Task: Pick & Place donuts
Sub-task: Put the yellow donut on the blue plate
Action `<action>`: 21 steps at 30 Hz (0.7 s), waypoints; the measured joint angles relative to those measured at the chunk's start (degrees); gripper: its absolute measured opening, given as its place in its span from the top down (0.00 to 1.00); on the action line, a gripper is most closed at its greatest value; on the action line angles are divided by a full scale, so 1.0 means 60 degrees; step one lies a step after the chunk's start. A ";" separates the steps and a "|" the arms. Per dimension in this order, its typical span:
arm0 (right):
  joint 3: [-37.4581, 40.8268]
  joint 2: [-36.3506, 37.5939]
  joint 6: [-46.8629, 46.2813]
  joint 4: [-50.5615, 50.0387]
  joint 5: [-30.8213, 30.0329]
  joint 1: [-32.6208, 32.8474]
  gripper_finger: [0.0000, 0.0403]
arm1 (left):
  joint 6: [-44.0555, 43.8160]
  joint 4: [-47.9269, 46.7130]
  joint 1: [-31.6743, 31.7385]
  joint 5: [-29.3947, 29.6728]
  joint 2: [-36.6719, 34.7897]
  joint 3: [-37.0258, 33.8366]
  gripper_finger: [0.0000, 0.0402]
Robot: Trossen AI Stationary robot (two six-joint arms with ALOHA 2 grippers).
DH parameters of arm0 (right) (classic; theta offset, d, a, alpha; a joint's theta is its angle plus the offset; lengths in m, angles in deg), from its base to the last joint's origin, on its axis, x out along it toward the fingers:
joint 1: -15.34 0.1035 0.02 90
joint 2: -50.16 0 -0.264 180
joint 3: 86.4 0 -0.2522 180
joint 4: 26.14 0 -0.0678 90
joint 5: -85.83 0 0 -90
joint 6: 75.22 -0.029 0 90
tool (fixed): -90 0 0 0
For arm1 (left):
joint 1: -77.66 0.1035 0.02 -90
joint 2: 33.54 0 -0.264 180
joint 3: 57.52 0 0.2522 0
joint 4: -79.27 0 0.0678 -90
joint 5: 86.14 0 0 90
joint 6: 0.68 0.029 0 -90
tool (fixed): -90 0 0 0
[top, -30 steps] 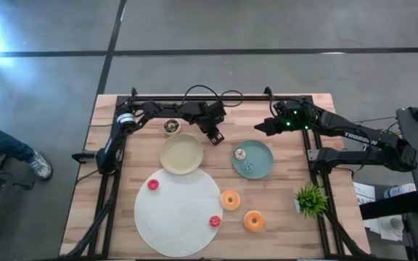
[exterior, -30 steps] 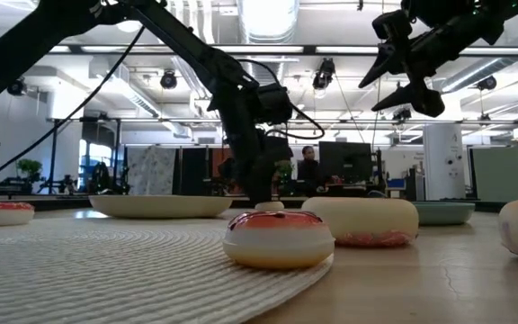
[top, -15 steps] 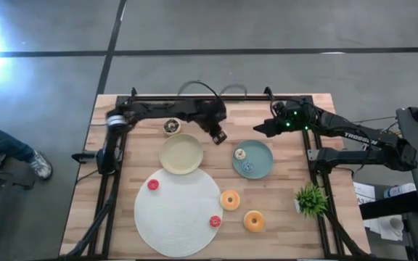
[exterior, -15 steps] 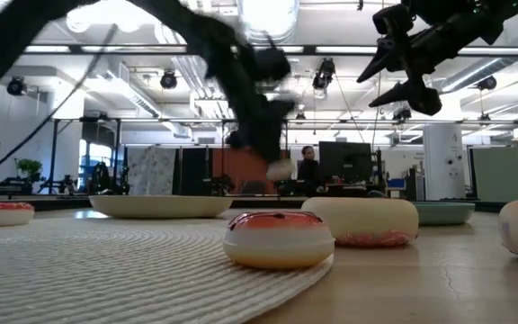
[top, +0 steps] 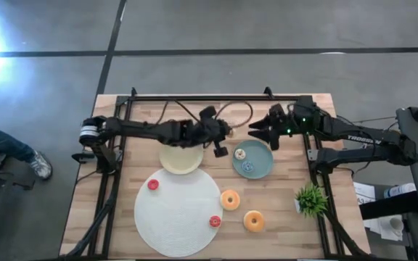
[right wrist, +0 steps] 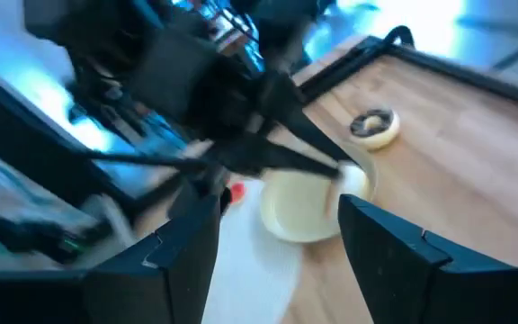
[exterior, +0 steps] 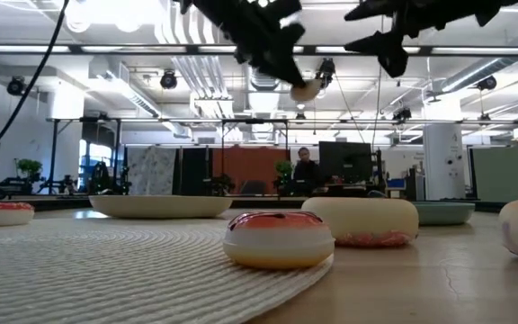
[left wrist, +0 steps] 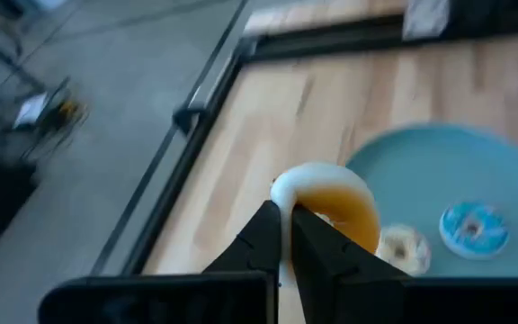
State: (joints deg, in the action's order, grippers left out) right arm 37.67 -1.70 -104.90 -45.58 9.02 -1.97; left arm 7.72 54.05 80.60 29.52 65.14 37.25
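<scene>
**Left gripper clamped on a donut, raised beside the teal plate**

The left gripper [top: 220,148] hangs above the worktop [top: 289,217] between the beige plate [top: 181,157] and the teal plate [top: 253,159], its two dark fingers [left wrist: 263,236] drawn almost together and pinching the rim of a pale donut with orange-brown icing [left wrist: 324,209]. In the low view that donut [exterior: 305,88] is well clear of the surface, high in the air under the arm. The left wrist view shows the teal plate just beyond the held donut, carrying a white-iced donut [left wrist: 402,247] and a small blue piece [left wrist: 474,228] side by side.

The right gripper [top: 256,132] waits above the far edge of the teal plate, fingers [right wrist: 183,241] half open with nothing between them.

The other donuts lie apart on the worktop: a dark brown one [right wrist: 373,126] near the far rail past the beige plate, two pink-red ones [top: 153,185] [top: 215,222] on the large white round mat [top: 178,210], and two orange ones [top: 230,200] [top: 254,220] just off the mat's edge. A small green plant [top: 310,199] stands near the right arm's frame.
</scene>
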 joint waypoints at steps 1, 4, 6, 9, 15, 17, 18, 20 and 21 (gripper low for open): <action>-0.0060 -0.0014 0.0305 -0.0301 -0.0362 0.0209 0.46 | -0.0207 -0.0044 -0.0067 0.0308 0.0010 -0.0110 1.00; -0.0167 -0.0219 -0.0374 -0.0842 -0.0786 0.0469 0.46 | -0.0502 0.0089 -0.0220 0.1266 -0.0046 -0.0234 1.00; -0.0138 -0.0354 -0.2257 -0.1044 -0.0268 0.0363 0.46 | -0.0183 0.0159 -0.0390 0.2188 -0.0056 -0.0239 1.00; 0.0104 -0.0457 -0.5245 -0.1240 0.0155 0.0317 0.46 | 0.0759 0.0503 -0.0689 0.3210 -0.0038 -0.0233 1.00; 0.1008 -0.0570 -0.9043 0.1220 0.1555 -0.0231 0.46 | 0.2729 0.2083 -0.1414 0.4334 -0.0038 -0.0229 1.00; 0.1396 -0.0615 -1.0075 0.2631 0.1721 -0.0500 0.46 | 0.3236 0.2613 -0.1694 0.4378 -0.0038 -0.0225 1.00; 0.1554 -0.0667 -1.0581 0.3261 0.1745 -0.0647 0.46 | 0.3466 0.2881 -0.1822 0.4436 -0.0038 -0.0225 1.00; 0.1832 -0.0828 -1.1379 0.4273 0.1804 -0.0854 0.46 | 0.3963 0.3188 -0.2055 0.4776 -0.0038 -0.0238 1.00; 0.1948 -0.0925 -1.1701 0.4584 0.1908 -0.0895 0.46 | 0.4222 0.3352 -0.2129 0.4955 -0.0038 -0.0240 1.00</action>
State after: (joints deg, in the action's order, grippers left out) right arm 49.35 -7.24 -175.10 -18.07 20.47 -7.34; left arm 33.05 74.16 67.82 59.25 64.91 35.81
